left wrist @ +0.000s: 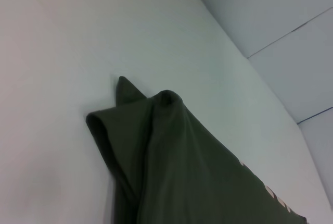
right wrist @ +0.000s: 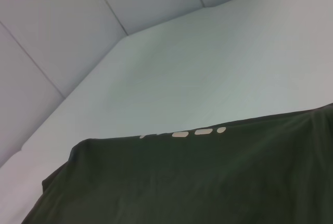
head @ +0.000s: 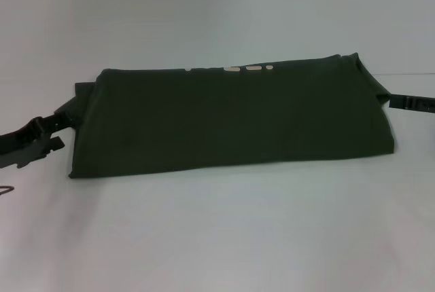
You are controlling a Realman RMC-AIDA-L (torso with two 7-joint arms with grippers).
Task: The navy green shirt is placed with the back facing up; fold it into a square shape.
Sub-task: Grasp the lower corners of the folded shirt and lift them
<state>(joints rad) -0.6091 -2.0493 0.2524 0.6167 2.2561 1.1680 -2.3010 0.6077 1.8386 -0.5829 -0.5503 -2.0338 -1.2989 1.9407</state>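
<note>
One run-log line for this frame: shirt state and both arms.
stage: mid-fold | dark olive-green cotton T-shirt: wide folded band on white table, cream lettering peeking at far edge | left pincer: at shirt's left end | right pincer: at right end

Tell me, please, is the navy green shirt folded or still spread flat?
Folded: the navy green shirt lies as a long band with cream lettering peeking along its far edge. Not yet square.

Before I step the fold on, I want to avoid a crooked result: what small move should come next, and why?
Probably bring one short end over toward the other. The dark olive-green cotton shirt lies on the white table as a long band, wider than deep, not yet square, cream lettering peeking at its far edge. The left tool and right tool sit at its two ends.
</note>
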